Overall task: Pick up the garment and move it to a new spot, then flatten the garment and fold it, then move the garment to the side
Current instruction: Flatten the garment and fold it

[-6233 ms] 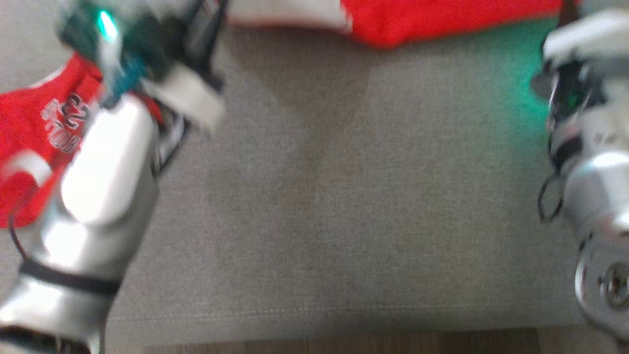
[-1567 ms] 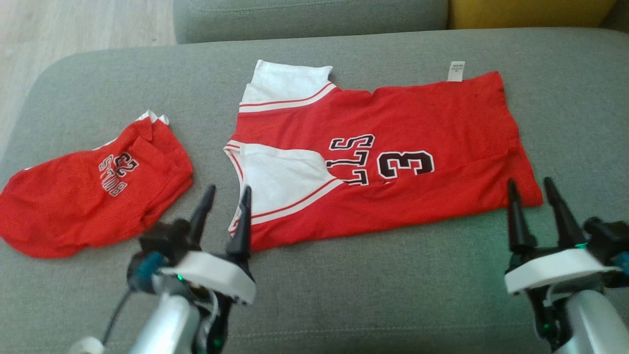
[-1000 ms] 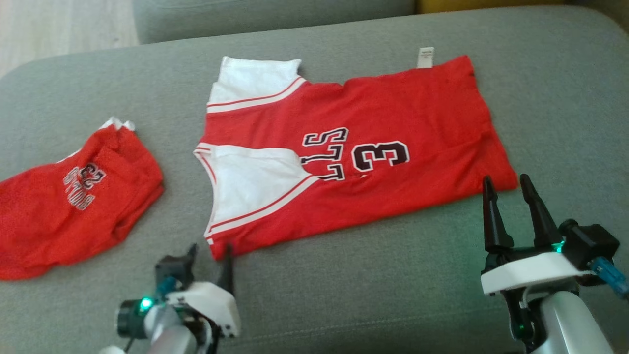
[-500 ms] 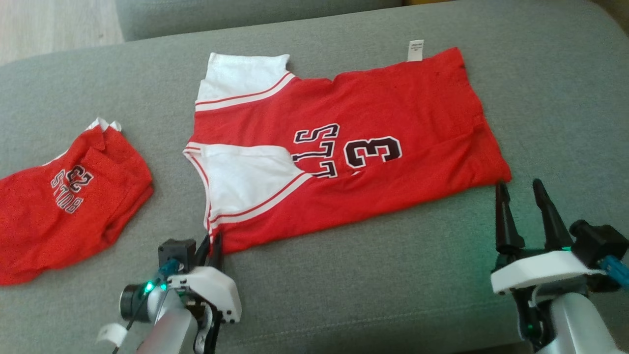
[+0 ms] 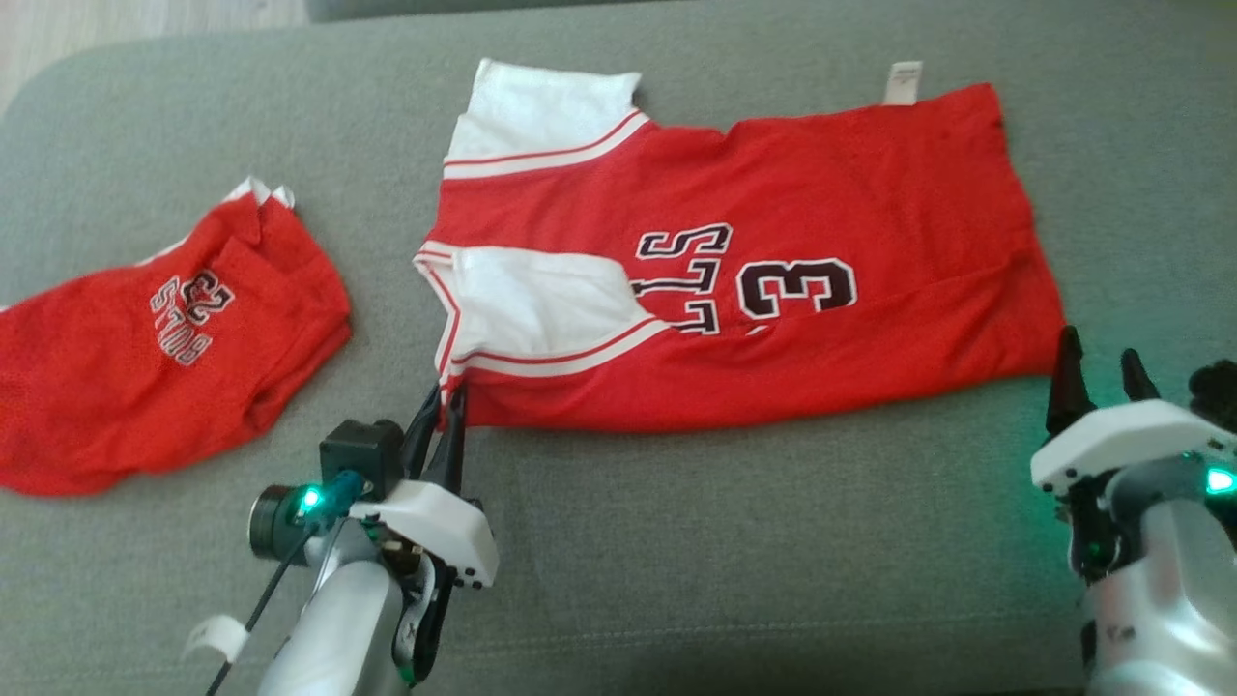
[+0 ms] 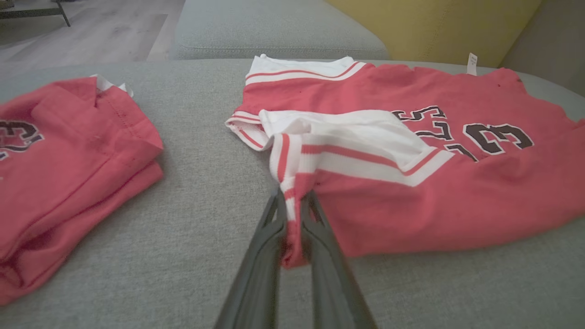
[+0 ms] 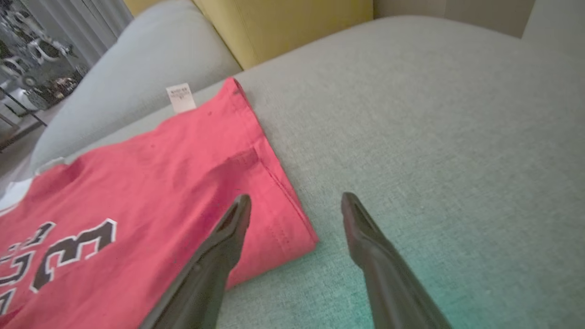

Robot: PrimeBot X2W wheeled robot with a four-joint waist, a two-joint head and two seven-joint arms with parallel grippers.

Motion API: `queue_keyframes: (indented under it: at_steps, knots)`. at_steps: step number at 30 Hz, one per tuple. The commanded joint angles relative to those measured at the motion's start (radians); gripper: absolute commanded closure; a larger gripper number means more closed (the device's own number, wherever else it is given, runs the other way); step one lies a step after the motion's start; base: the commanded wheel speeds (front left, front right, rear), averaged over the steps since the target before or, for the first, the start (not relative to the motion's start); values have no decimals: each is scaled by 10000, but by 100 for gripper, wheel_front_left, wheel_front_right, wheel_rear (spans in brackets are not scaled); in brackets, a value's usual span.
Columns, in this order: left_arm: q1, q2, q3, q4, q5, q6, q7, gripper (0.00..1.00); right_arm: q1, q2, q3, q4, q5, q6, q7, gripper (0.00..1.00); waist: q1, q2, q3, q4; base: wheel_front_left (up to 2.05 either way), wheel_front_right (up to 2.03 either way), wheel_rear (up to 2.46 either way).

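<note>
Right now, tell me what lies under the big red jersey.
The grey sofa cushion shows all round the jersey; anything beneath the cloth itself is hidden.

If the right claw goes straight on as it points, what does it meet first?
Probably the red jersey, at its hem corner: one finger heads onto fabric, the other onto the grey cushion. Depth is unclear.

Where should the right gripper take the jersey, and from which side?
The near hem corner of the jersey. It lies flat just ahead of the open right gripper, so slide in low from the robot's side. The left gripper pinches the near shoulder corner.
</note>
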Motion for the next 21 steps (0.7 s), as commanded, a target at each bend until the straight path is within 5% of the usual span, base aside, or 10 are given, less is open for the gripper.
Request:
queue_keyframes:
  at_steps: [1, 12, 13, 14, 21]
  knots:
    - [-203, 115, 263, -403, 109, -51, -61, 100, -494, 4, 118, -17, -129, -7, 27, 0, 0, 0, 174, 136, 0, 0, 0]
    - [-336, 111, 274, -569, 327, -191, -61, 100, -2004, -337, -573, 2398, -1063, -7, 362, 0, 0, 0, 532, 365, 0, 0, 0]
    - [-344, 110, 287, -549, 333, -191, -61, 100, -2083, -342, -595, 2556, -1128, -7, 374, 28, 0, 0, 528, 362, 0, 0, 0]
    - [-348, 110, 301, -523, 335, -187, -61, 100, -2152, -342, -610, 2695, -1173, -7, 360, 99, 0, 0, 513, 353, 0, 0, 0]
    - [-216, 202, 391, -154, 323, -256, -61, 100, -2191, -427, -341, 3329, -1248, -7, 184, 100, 0, 0, 76, 240, 0, 0, 0]
